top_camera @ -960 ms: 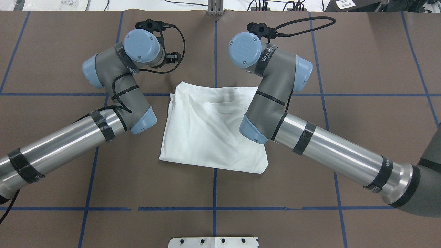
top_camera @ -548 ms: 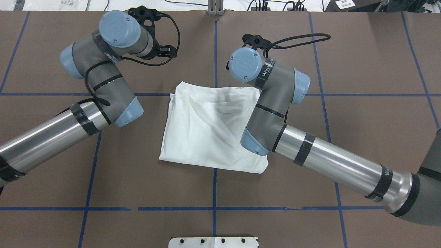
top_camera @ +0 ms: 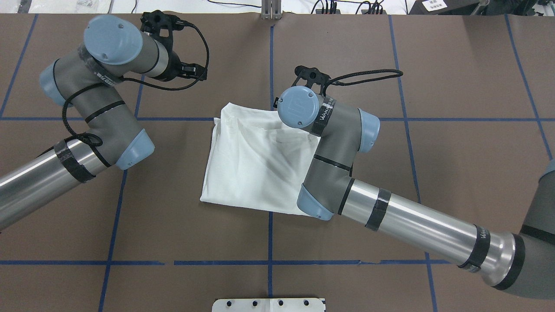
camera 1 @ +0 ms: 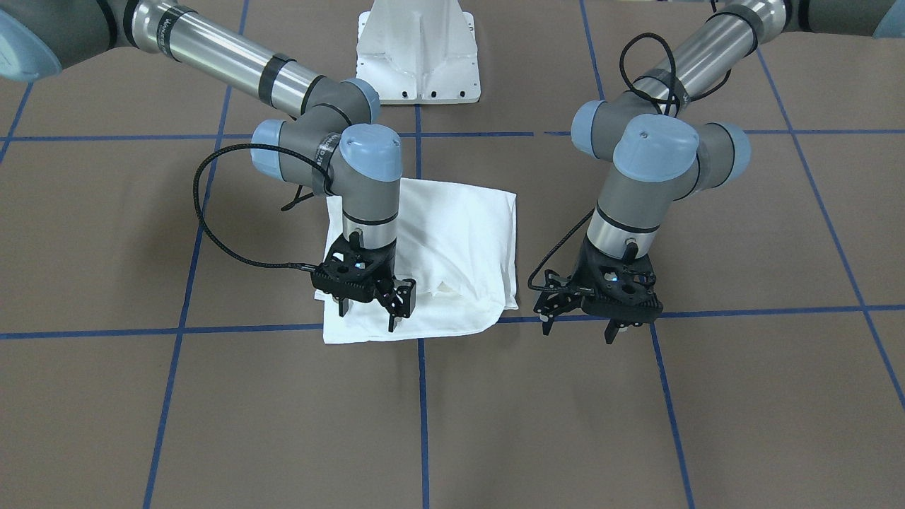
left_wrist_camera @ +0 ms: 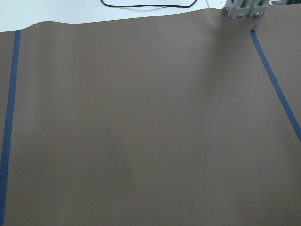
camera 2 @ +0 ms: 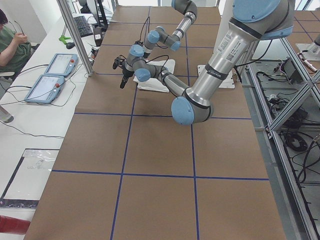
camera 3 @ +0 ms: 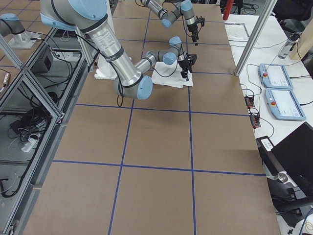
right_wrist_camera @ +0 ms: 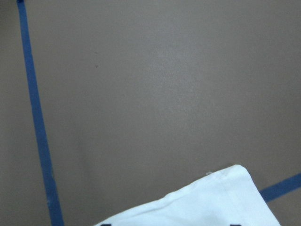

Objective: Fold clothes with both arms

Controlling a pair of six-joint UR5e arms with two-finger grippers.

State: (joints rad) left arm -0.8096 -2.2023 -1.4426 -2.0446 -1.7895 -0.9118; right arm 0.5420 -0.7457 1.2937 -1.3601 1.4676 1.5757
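— White cloth in the middle: how did it look?
— The white folded shirt lay flat on the brown table, a rough four-sided bundle at the centre of the overhead frame. Its upper edge ran along a horizontal blue tape line, and the vertical line passed under it. Soft creases crossed the top layer, and a doubled band showed near the upper edge.
— Any print?
— In the right wrist view one rounded corner poked in at the bottom. Small black marks sat at the frame's lower edge, too cut off to read.
— And the grippers?
— In the front-facing view the black two-finger right gripper hung over the shirt's lower-left corner. Its fingers were spread wide with nothing between them. Whether the tips touched the cloth I could not tell.
— The other one?
— The black two-finger left gripper hung right of centre, over bare table beside the shirt and clear of it. Its fingers were likewise apart and empty, the tips close to a blue line.
— Anything else?
— A white metal pedestal stood at the top centre, apart from the shirt.
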